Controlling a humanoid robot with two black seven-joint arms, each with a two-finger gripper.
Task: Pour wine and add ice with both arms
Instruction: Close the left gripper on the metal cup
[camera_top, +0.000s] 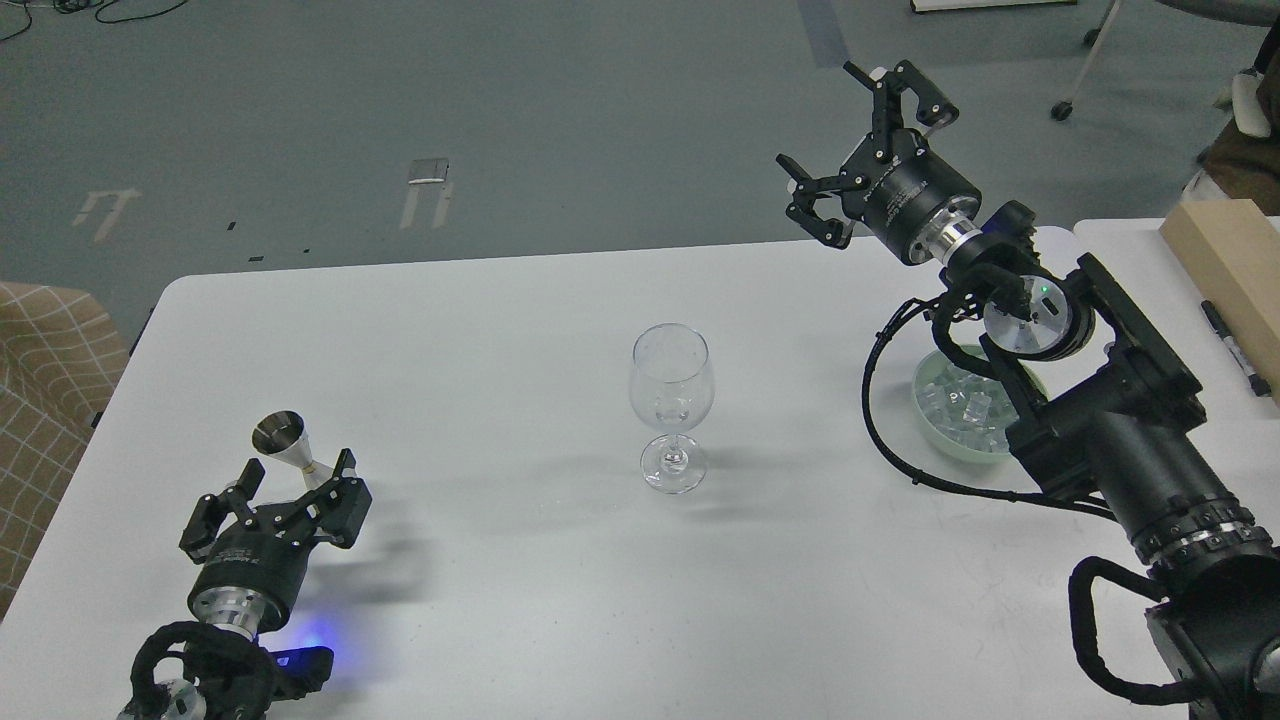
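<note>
Head view shows the pouring step pending: the left gripper (285, 490), fingers spread, sits just beside the steel jigger (281, 440) at 8 o'clock from the wine glass (671, 400). Next it must close on the jigger. The right gripper (862, 150), wide and empty, is raised at 1 o'clock; ice (955, 405) fills the green bowl (935, 425) at 3 o'clock.

Both arms are showing black jointed housings with silver wrist rings and looping black cables. The left gripper (285, 490) and right gripper (860, 140) are black claws with white lettering; blue light is glowing under the left wrist.
</note>
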